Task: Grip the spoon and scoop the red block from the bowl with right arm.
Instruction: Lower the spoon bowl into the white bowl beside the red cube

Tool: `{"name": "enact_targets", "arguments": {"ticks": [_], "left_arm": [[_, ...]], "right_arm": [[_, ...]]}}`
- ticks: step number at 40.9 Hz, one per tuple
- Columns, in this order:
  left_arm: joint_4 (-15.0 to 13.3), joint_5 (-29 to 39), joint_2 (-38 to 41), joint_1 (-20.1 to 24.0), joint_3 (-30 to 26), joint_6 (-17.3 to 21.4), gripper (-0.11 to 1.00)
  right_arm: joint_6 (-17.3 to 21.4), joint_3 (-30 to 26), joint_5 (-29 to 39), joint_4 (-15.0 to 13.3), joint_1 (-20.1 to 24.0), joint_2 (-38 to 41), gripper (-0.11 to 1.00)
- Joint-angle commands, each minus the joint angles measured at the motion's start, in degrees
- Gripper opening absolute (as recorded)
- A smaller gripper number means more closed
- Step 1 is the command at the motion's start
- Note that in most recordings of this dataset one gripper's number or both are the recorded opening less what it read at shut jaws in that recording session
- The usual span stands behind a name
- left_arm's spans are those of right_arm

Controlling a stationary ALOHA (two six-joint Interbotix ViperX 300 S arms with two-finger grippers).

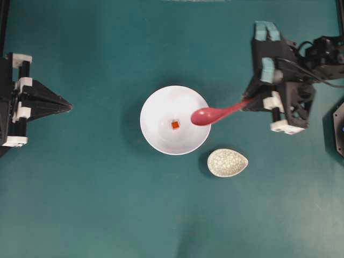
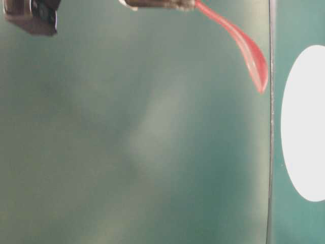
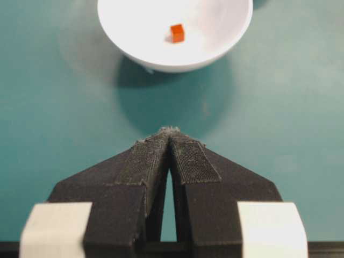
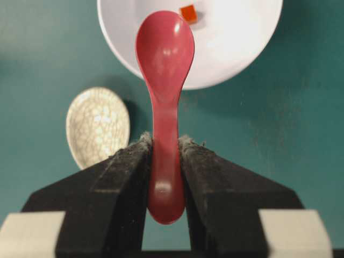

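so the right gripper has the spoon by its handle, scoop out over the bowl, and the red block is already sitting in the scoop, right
Not quite. The red block is not in the scoop; it lies on the floor of the bowl, beside the scoop, as the overhead view shows. The rest holds: the right gripper is shut on the handle of the spoon, whose scoop hangs over the bowl.
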Motion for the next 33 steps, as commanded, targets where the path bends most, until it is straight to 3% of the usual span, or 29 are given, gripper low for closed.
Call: {"name": "enact_targets", "arguments": {"ticks": [1,21,33], "left_arm": [[0.1,-0.4,0.3,0.2,-1.1,0.0,-0.01],[0.1,-0.4,0.2,0.2,-1.1,-0.1,-0.01],[0.2,-0.4,0.0,0.2,-1.1,-0.1,-0.01]], "right_arm": [[0.7,-2.7,0.1,-0.4,-0.3,1.1,0.25],[5.6,-12.1,8.5,-4.0,-0.3,11.9,0.25],[5.9,-14.3,10.0,-4.4,-0.2,16.1,0.25]]}}
